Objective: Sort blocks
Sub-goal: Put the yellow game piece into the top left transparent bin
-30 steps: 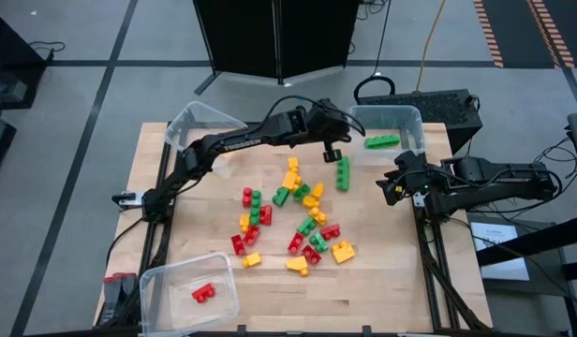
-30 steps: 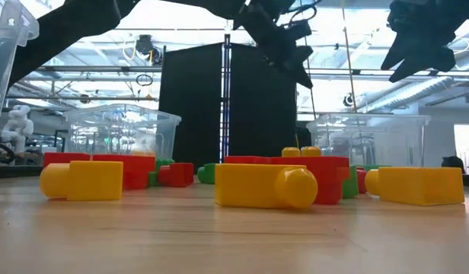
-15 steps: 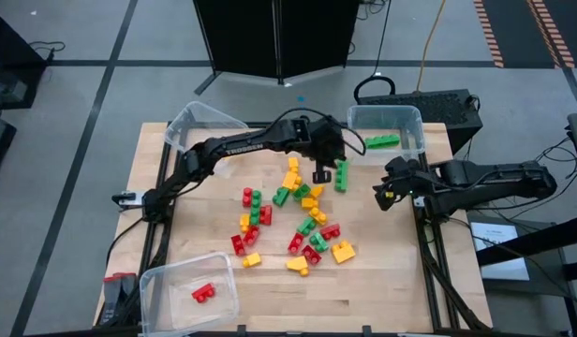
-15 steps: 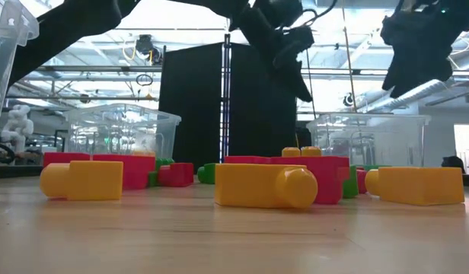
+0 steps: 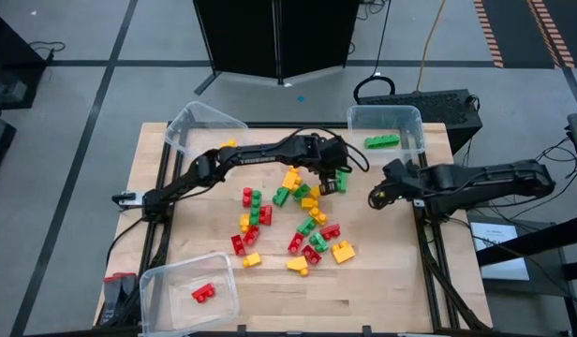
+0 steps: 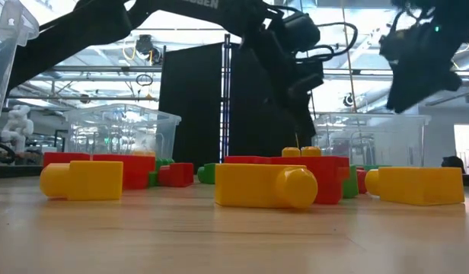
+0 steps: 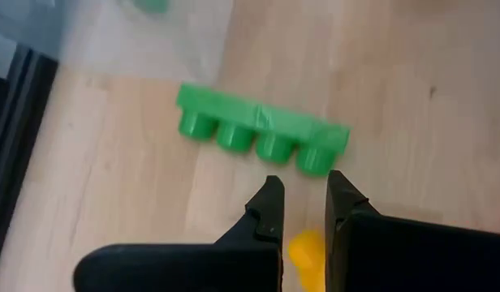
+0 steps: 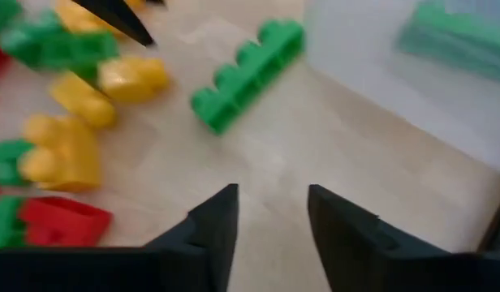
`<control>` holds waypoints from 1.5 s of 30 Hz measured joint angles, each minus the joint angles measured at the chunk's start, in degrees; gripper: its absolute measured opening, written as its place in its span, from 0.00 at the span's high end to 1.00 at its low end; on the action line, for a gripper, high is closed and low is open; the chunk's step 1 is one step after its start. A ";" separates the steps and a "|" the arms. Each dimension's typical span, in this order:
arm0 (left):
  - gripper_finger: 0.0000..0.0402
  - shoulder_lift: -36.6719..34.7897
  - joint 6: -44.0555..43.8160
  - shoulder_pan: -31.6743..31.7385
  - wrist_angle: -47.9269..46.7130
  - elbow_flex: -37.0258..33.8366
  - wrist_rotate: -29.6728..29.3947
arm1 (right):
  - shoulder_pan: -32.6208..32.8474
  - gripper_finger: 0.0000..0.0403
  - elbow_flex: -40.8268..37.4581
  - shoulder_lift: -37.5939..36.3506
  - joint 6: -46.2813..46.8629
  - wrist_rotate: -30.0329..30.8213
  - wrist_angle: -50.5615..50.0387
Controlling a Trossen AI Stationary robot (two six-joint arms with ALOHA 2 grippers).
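The left gripper [image 5: 330,182] hangs at centre frame, fingers [image 7: 269,212] drawn narrow and empty, just above a four-stud green brick [image 7: 260,133] on the table [image 5: 392,262]. The right gripper [image 5: 375,198], centre right, stands part open, seemingly holding nothing. Mixed blocks [image 5: 298,215] spread below centre; another green piece [image 5: 382,141] lies in the upper-right bin [image 5: 385,114].

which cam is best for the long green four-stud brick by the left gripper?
Left wrist view: the four-stud green brick lies whole, unobstructed, just beyond the left gripper. Right wrist view shows it blurred; high view mostly under the gripper; low view hides it.
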 joint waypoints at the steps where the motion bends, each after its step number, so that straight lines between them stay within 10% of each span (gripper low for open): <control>1: 1.00 0.00 -0.56 -0.11 0.83 0.01 -0.04 | 0.00 0.72 -0.57 0.52 0.74 0.19 0.19; 7: 1.00 -0.44 -6.19 -0.69 -6.00 0.04 0.13 | -0.39 0.98 -3.40 4.84 2.07 1.06 5.61; 15: 1.00 -7.28 -6.52 -3.11 -22.31 0.07 -0.44 | -2.56 1.00 -5.30 16.53 1.61 1.75 20.16; 32: 1.00 -26.05 -7.01 -10.40 -26.24 0.13 -12.49 | -13.04 1.00 -4.46 37.93 -0.20 3.18 40.25; 37: 1.00 -27.92 -7.01 -11.31 -27.07 0.14 -13.20 | -14.37 1.00 -2.35 42.70 -12.78 -5.39 56.33; 45: 1.00 -28.17 -3.08 -11.38 -32.75 0.13 -14.40 | -10.29 1.00 7.32 41.54 -23.79 -11.95 54.34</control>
